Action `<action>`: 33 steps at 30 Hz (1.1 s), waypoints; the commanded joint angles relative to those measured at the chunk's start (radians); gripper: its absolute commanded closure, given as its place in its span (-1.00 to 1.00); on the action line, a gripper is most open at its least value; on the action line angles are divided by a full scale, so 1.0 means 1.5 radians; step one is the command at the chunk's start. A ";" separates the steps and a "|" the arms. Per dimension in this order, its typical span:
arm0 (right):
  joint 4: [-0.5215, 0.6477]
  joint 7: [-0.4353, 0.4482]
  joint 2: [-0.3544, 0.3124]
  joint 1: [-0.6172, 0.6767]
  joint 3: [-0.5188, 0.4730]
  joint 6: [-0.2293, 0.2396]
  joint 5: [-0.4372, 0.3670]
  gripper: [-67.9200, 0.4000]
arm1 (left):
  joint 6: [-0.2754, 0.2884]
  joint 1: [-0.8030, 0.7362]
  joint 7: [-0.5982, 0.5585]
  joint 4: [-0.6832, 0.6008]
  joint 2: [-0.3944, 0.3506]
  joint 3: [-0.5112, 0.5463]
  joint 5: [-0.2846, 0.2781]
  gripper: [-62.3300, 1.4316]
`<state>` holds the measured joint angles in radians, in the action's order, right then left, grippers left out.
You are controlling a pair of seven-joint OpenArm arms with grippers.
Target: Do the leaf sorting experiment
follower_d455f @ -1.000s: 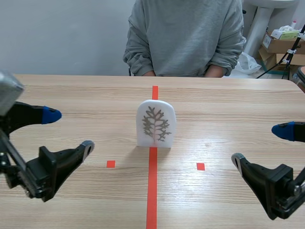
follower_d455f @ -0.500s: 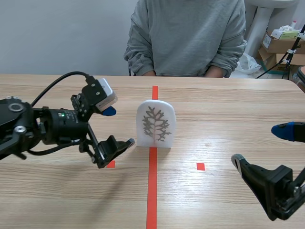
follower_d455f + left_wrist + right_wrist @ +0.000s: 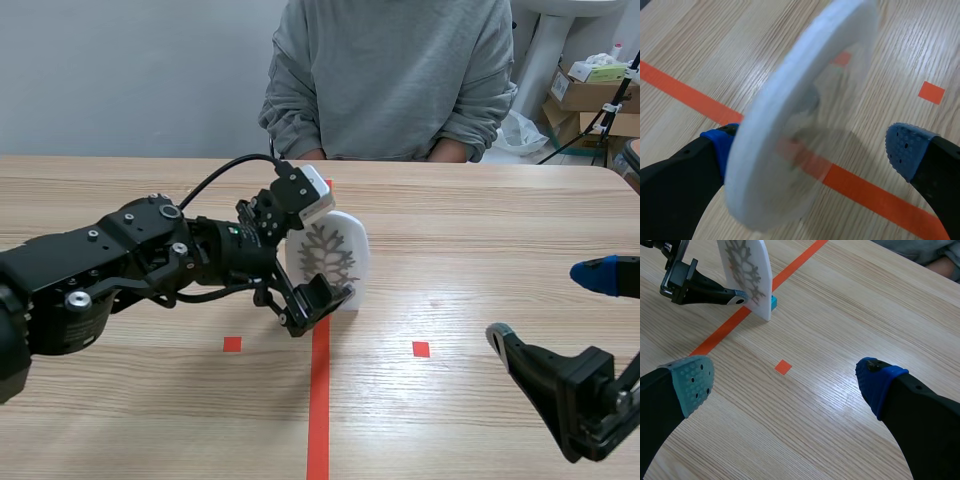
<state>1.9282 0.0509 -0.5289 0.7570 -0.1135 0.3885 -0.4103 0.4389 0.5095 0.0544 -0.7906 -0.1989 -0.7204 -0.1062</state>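
A white arched plaque (image 3: 348,250) with a grey leaf-vein figure stands upright on the red centre line. My left gripper (image 3: 322,265) reaches in from the left and is open around it: one finger lies across its front, the other is behind it. In the left wrist view the plaque (image 3: 805,115) fills the gap of the left gripper (image 3: 812,150), leaning near one blue pad and apart from the other. My right gripper (image 3: 548,305) rests open at the near right. The right wrist view shows the plaque (image 3: 747,275) far ahead of the right gripper (image 3: 785,377).
A person in a grey sweatshirt (image 3: 390,80) sits across the table, hands below its far edge. Cardboard boxes (image 3: 590,95) stand off the table at the back right. Red tape marks lie on the wood: a centre line (image 3: 319,400) and two small squares.
My left arm has swung from the near left to the centre, and its open fingers now straddle the plaque. The plaque and the right arm have stayed put.
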 commanded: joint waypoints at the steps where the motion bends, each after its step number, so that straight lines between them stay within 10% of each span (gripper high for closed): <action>1: 0.003 0.008 -0.006 -0.008 -0.007 0.000 -0.005 -0.70 | -0.003 0.000 -0.009 -0.012 0.003 0.008 -0.003 -0.88; 33: 0.003 0.008 -0.006 -0.008 -0.007 0.000 -0.005 -0.70 | -0.006 0.000 -0.026 -0.008 0.005 0.008 -0.003 0.74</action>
<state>1.9282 0.0509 -0.5289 0.7570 -0.1135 0.3885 -0.4103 0.4305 0.5041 0.0284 -0.7887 -0.1940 -0.7197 -0.1017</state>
